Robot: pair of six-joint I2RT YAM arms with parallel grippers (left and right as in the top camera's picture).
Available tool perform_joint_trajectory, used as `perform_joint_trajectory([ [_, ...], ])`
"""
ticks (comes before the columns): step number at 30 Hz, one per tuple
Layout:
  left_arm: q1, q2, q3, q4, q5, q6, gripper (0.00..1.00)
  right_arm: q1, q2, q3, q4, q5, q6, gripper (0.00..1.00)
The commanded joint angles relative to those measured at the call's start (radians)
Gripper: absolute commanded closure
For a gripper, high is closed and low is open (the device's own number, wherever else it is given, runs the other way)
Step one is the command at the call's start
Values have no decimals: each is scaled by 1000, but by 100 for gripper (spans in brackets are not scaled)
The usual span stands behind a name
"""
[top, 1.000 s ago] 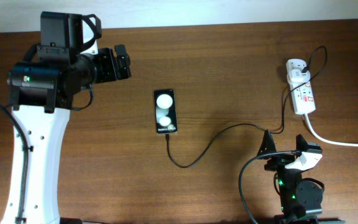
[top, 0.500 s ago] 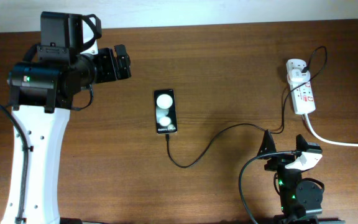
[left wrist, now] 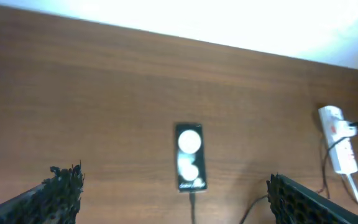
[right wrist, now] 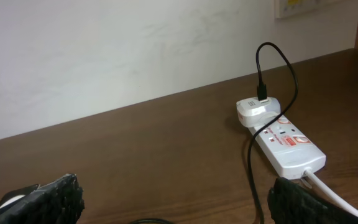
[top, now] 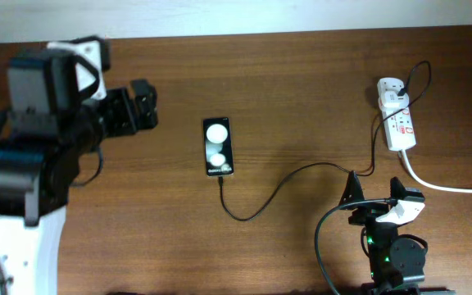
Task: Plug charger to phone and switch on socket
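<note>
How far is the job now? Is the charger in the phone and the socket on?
Done: the adapter sits in the socket. The charger reaches the phone at its lower edge; seated or not, unclear. In hand: nothing, left gripper and right gripper open, empty. Left: likely the socket switch.

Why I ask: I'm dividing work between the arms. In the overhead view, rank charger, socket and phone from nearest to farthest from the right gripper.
1. Charger: its cable runs just beyond the right gripper, close to the fingertips.
2. Socket: farther up the table, slightly to the right.
3. Phone: far off to the left, mid-table.
</note>
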State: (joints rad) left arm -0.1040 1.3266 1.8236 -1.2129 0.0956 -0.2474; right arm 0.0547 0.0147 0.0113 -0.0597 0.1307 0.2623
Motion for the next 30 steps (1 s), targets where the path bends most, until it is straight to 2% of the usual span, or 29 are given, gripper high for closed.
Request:
perform_joint_trajectory([
  [1,48,-90,-139,-6,-7,5,1,-3,-11,-6,-8,9,5,1],
  [7,88,-369,-570,-2,-16,5,1,-3,-11,-6,-8,9,5,1],
  [14,120,-695,-941,182,-33,5,1,-3,-11,-6,-8,9,5,1],
  [18,120,-822,-1092,310,-21,5,1,-3,-11,-6,-8,9,5,1],
  [22,120,-898,-1156,397,-22,5,1,-3,-11,-6,-8,9,5,1],
  [30,120,-1124,-1378,730,-22,14,1,-3,-11,-6,-8,9,5,1],
])
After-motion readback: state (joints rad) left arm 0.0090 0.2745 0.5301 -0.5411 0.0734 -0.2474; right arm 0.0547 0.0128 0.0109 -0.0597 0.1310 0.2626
